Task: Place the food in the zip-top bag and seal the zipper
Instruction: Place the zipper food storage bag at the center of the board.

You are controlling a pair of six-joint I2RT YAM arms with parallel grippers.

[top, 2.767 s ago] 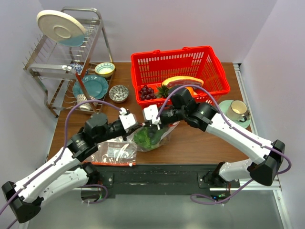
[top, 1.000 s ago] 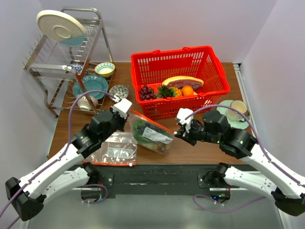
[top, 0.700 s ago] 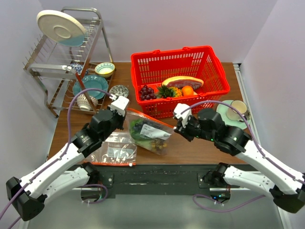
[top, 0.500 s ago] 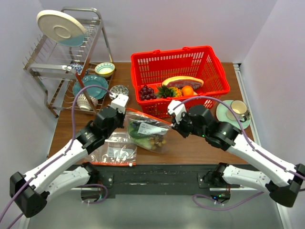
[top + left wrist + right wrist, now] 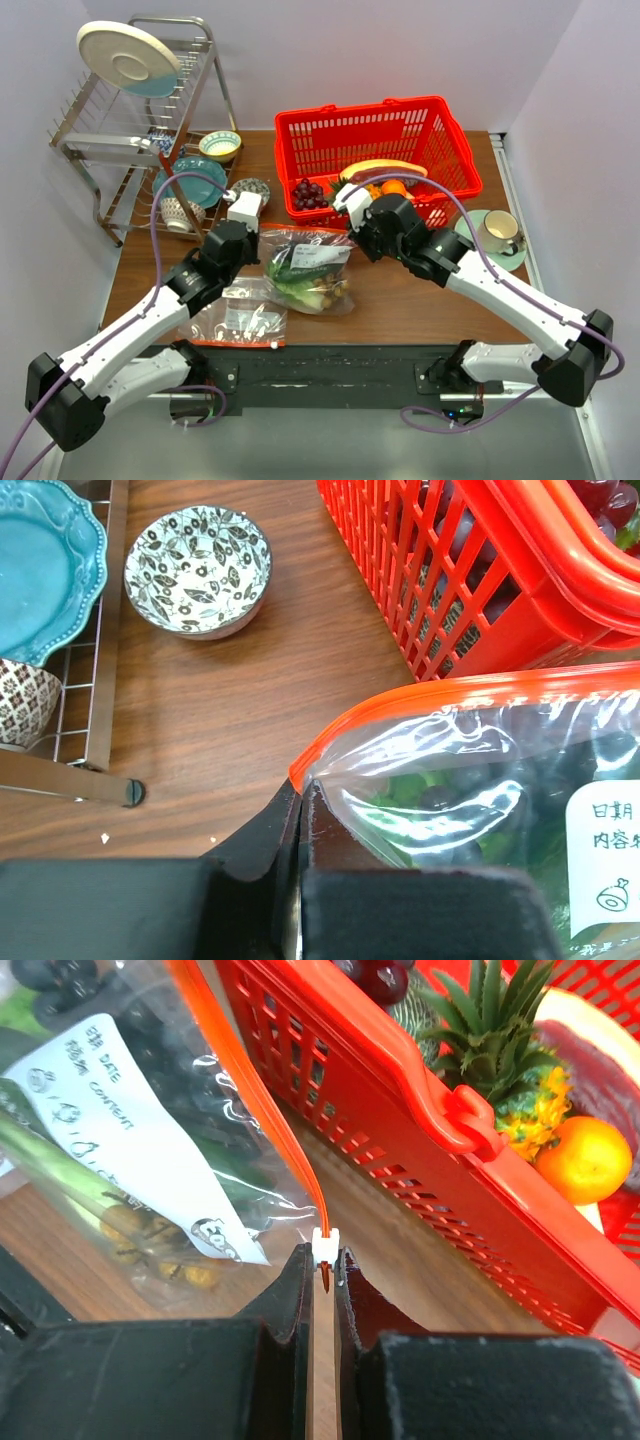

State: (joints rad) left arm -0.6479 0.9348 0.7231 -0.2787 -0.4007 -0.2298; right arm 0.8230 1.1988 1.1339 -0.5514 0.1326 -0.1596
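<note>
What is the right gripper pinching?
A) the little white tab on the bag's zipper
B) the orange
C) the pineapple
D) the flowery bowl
A: in the right wrist view the right gripper is shut on the white tab at the end of the red-orange zipper.

Overhead looks down; wrists, close, apparently share bag [image 5: 470, 760].
</note>
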